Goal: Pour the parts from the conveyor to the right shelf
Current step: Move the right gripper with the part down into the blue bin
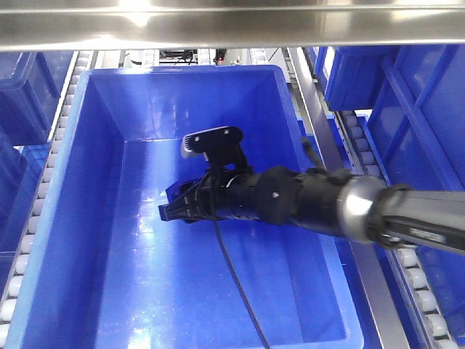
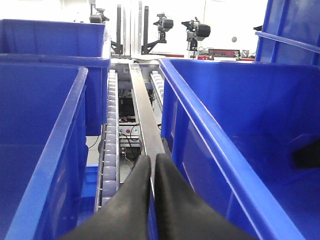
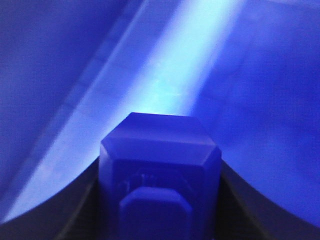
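Observation:
A large blue bin [image 1: 87,145] fills the front view. My right arm reaches into it from the right, with the right gripper [image 1: 168,211] low over the bin floor near the middle. In the right wrist view the right gripper [image 3: 160,200] is shut on a blocky, bevelled part [image 3: 160,165], which looks blue in the bin's light. No other loose parts show in the bin. My left gripper [image 2: 151,159] is shut and empty. It points along the gap between two blue bins. It does not show in the front view.
A roller conveyor [image 2: 111,130] and a metal rail [image 2: 142,110] run between a left blue bin [image 2: 45,130] and a right blue bin [image 2: 240,120]. Rollers [image 1: 40,196] flank the large bin. More blue bins [image 1: 429,123] stand at right. A metal shelf bar [image 1: 232,22] crosses the top.

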